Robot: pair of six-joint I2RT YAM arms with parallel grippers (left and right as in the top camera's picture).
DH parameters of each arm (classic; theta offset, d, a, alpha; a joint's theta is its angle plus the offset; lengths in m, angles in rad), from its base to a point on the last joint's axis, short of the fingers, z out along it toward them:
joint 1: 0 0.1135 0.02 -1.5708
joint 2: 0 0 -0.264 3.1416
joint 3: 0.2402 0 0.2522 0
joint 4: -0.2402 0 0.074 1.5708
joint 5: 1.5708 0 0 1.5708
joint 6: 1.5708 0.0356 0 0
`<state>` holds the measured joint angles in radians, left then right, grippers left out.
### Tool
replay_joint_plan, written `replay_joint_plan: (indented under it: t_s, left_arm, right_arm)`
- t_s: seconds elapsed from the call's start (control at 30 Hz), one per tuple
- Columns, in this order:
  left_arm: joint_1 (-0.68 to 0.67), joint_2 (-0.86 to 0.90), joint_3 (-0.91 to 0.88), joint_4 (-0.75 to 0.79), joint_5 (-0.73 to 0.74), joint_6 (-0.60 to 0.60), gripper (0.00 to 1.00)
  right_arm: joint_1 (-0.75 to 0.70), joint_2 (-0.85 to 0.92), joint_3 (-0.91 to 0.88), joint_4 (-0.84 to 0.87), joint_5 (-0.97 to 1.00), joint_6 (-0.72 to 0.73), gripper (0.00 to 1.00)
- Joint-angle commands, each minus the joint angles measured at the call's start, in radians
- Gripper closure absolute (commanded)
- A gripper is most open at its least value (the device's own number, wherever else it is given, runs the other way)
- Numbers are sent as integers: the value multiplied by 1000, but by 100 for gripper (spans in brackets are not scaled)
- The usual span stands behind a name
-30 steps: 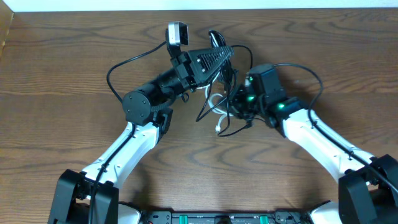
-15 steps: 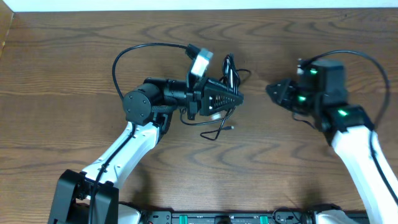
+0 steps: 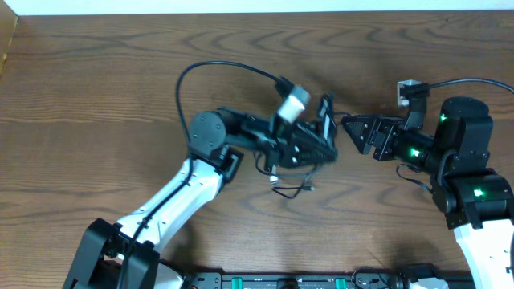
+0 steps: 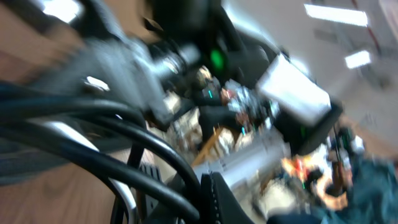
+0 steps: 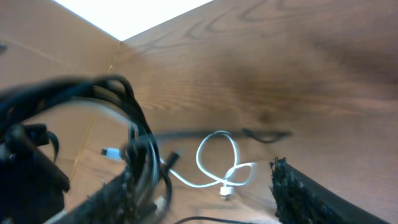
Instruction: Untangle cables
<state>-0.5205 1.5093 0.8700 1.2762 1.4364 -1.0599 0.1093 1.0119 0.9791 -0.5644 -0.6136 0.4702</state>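
The cables are a small bundle of black cords with one white cord. In the overhead view my left gripper is shut on the bundle at the table's middle, and a loose black end hangs below it. The left wrist view is blurred, with thick black cables crossing in front of my left gripper. My right gripper stands open just right of the bundle, pointing left at it. Between its open fingers the white cable hangs looped in the air, and black cords hang by its left finger.
The left arm's own thick black wire arcs over the table behind its wrist. The right arm's wire runs to its wrist camera. The wooden table ends at a white strip along the far side.
My right gripper has let go of the bundle, opened and drawn back to the right. My left gripper has carried the bundle right and toward the front.
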Motion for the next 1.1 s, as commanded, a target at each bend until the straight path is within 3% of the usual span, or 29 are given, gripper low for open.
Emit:
replay_joint_plan:
  t_s: [0.0, 0.2, 0.4, 0.6, 0.93, 1.07]
  left_arm:
    - [-37, -13, 11, 3, 112, 186, 92]
    - [-39, -13, 11, 3, 135, 290, 92]
    - [-39, -7, 11, 3, 135, 432, 92]
    - [-39, 21, 11, 3, 135, 484, 92]
    - [-39, 79, 11, 3, 135, 484, 92]
    - [-42, 79, 11, 3, 135, 483, 92]
  right_arm:
    - [-14, 14, 3, 4, -62, 208, 25]
    - [-101, 19, 3, 63, -264, 367, 21]
    - [-195, 19, 3, 65, -440, 428, 20]
    - [-199, 19, 3, 169, -578, 481, 20]
    - [-77, 41, 3, 243, -523, 521, 27]
    - [-7, 78, 3, 275, -433, 520, 40]
